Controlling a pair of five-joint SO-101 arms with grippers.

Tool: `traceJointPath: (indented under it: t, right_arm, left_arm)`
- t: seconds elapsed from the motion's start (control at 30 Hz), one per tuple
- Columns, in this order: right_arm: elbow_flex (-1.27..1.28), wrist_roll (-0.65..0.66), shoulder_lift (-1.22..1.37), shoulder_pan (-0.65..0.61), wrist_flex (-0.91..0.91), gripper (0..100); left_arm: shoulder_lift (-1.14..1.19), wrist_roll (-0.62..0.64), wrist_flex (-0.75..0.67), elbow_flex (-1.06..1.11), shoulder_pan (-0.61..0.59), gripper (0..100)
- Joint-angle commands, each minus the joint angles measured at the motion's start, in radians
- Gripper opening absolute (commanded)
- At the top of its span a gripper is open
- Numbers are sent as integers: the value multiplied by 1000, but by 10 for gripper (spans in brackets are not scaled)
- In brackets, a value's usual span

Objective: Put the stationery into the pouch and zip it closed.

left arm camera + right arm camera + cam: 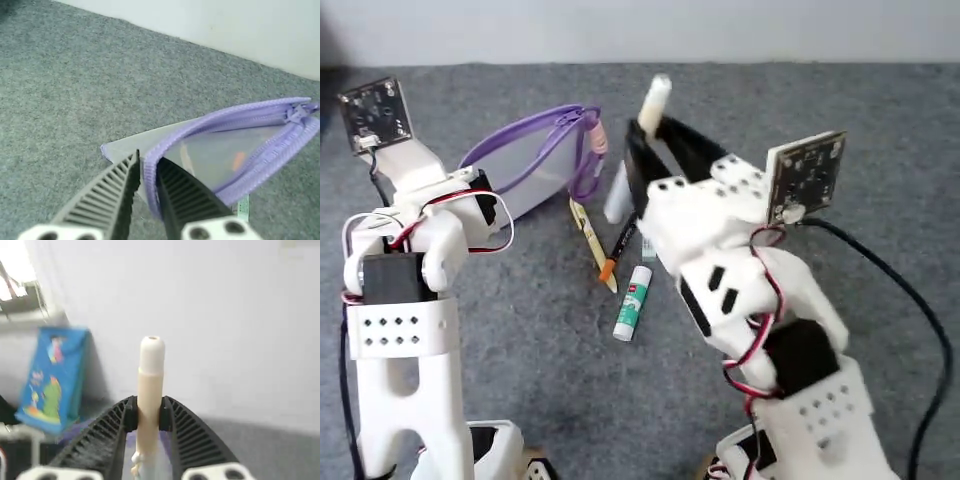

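A translucent pouch (535, 160) with a purple zipper is held up open above the grey carpet at the back left. My left gripper (492, 205) is shut on its near rim, and the left wrist view has the fingers pinching the purple edge (145, 167) of the pouch (235, 150). My right gripper (645, 130) is raised just right of the pouch mouth, shut on a long cream marker (656, 98) held nearly upright (151, 365). On the carpet between the arms lie a yellow pencil (588, 235), a black pen (624, 238) and a glue stick (633, 300).
A pale wall (720, 30) borders the far edge of the carpet. A black cable (910, 300) runs along the right side. A blue printed bag (52, 380) stands in the room beyond. Open carpet lies to the far right and at the front centre.
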Motion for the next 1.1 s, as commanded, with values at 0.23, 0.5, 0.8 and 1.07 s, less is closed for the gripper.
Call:
traceJointPath:
  t: [0.23,0.5,0.8,1.07]
  right_arm:
    - [-2,195,220,-163,-573,8]
    - [2,215,341,-229,-664,8]
    - [2,351,460,-228,-662,28]
    - [-95,287,453,-223,-456,153]
  left_arm:
    - [-15,-11,-28,-51,0,12]
    - [-15,-11,-28,-51,-2,12]
    - [-15,-11,-28,-51,-2,12]
    - [-15,-12,-29,-51,-2,12]
